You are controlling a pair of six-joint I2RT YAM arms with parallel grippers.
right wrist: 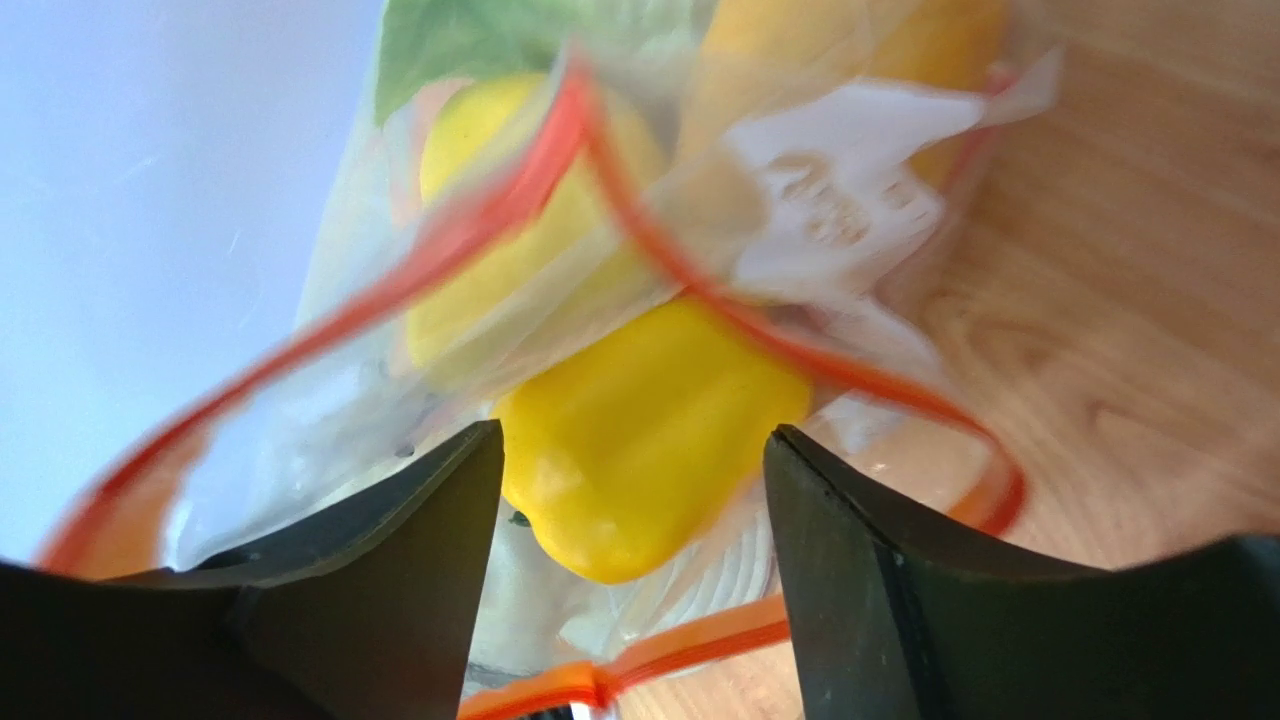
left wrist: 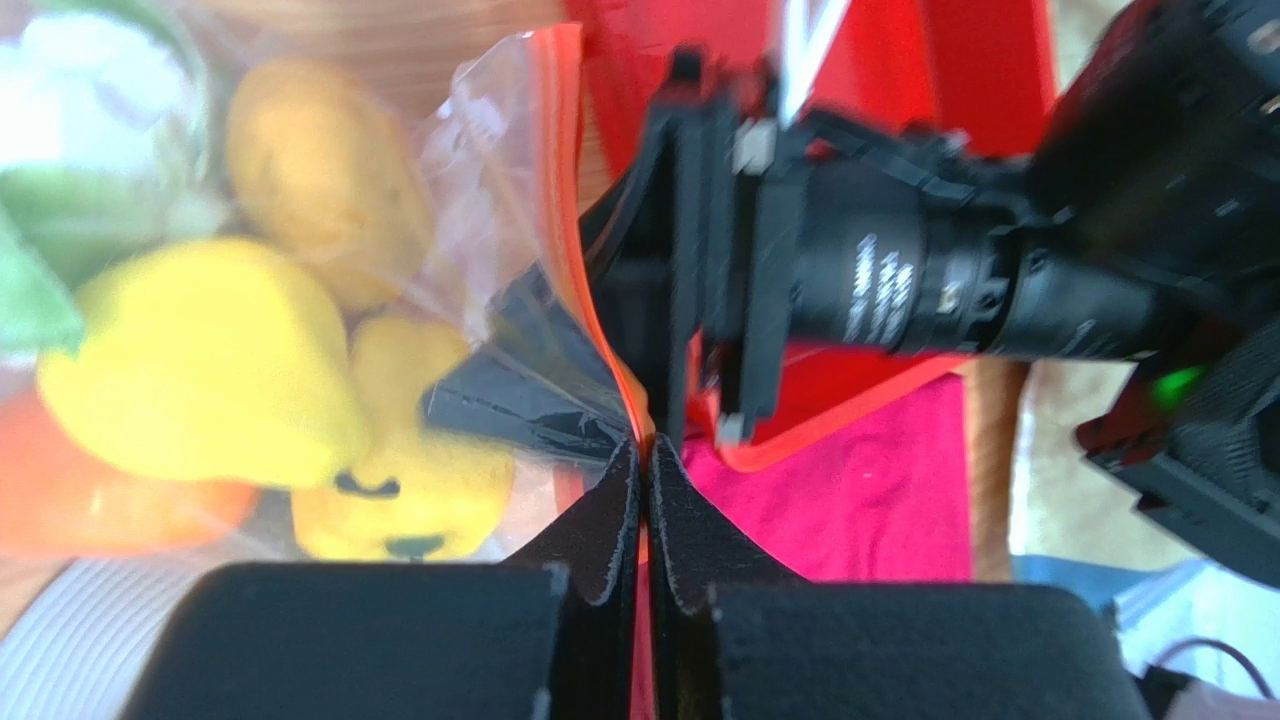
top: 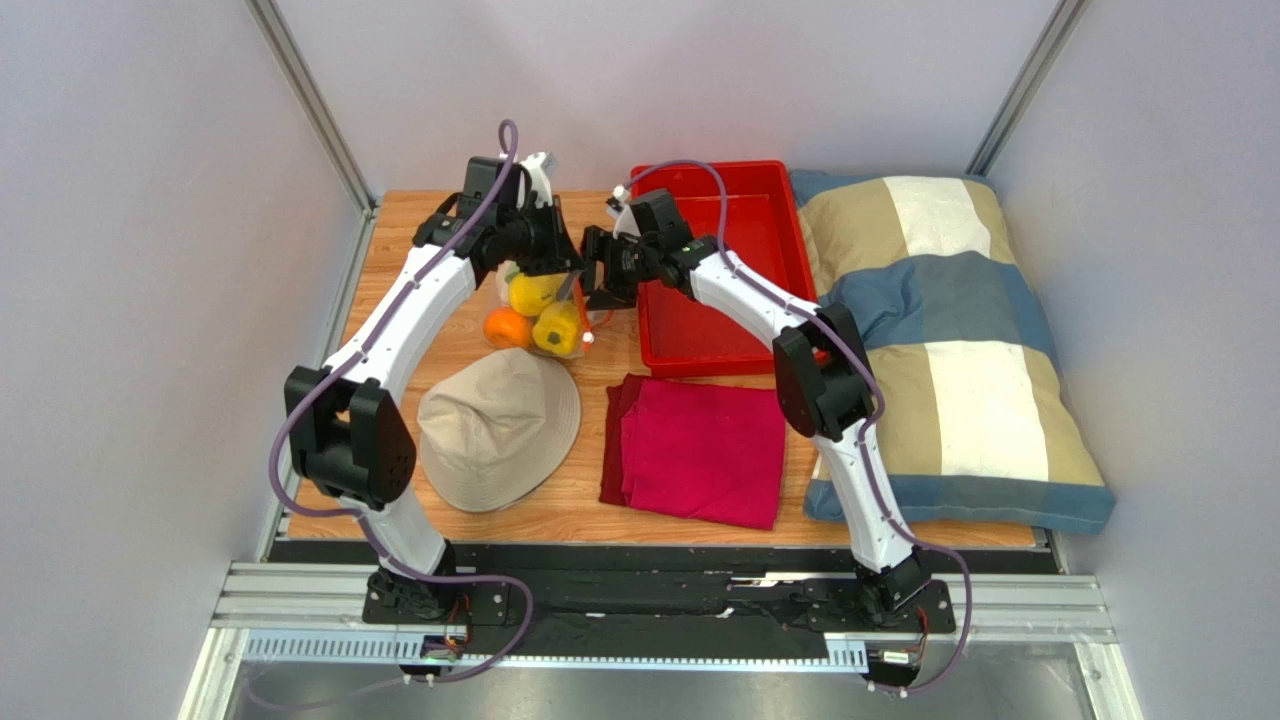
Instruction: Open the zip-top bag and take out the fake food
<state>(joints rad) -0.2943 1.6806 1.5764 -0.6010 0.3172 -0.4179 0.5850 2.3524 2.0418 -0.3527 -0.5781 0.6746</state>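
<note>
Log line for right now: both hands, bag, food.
left hand: shut on zip-top bag rim | right hand: open at bag mouth | zip strip: parted | fake food: inside bag

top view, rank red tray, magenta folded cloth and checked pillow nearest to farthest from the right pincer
1. Red plastic tray, right beside the right pincer.
2. Magenta folded cloth, nearer the arm bases.
3. Blue-and-tan checked pillow, far right edge.

Clear zip-top bag (right wrist: 842,210), fake food (right wrist: 646,435) inside
</note>
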